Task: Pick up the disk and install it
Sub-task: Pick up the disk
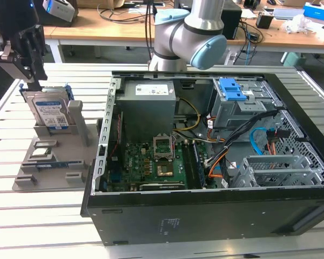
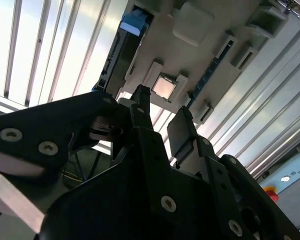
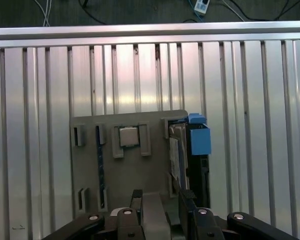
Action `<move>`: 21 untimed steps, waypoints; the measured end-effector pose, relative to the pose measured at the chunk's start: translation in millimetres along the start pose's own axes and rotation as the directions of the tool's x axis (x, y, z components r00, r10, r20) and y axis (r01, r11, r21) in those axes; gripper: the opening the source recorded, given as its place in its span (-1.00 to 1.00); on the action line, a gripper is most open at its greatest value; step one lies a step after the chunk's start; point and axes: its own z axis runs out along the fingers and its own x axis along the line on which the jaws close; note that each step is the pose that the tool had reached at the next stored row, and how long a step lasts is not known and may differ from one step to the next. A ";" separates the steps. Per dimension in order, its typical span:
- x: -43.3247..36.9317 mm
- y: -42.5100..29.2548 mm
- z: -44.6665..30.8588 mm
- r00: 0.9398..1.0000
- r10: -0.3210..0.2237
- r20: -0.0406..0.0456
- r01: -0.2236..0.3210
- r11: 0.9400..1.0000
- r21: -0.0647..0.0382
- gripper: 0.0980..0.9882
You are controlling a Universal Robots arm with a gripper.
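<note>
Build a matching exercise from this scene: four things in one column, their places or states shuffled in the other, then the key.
Things:
1. disk
2. gripper
3. blue latch piece
4. silver square chip

Places or states:
A. inside the open computer case
B. lying flat in a slot of the grey holder
C. standing on edge in the grey holder
D. open, above the disk

Pairs: 1-C, 2-D, 3-A, 4-B

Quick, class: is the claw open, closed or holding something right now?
Claw: open, holding nothing, just above the top edge of the disk, which stands upright in the grey holder.
</note>
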 end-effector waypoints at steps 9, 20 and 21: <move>-20.6 2.7 9.0 1.000 -0.004 0.000 0.004 1.000 0.000 -0.28; -25.9 5.0 11.0 1.000 -0.004 0.000 0.004 1.000 0.000 -0.28; -26.4 5.0 13.1 1.000 -0.004 0.000 0.004 1.000 0.000 -0.28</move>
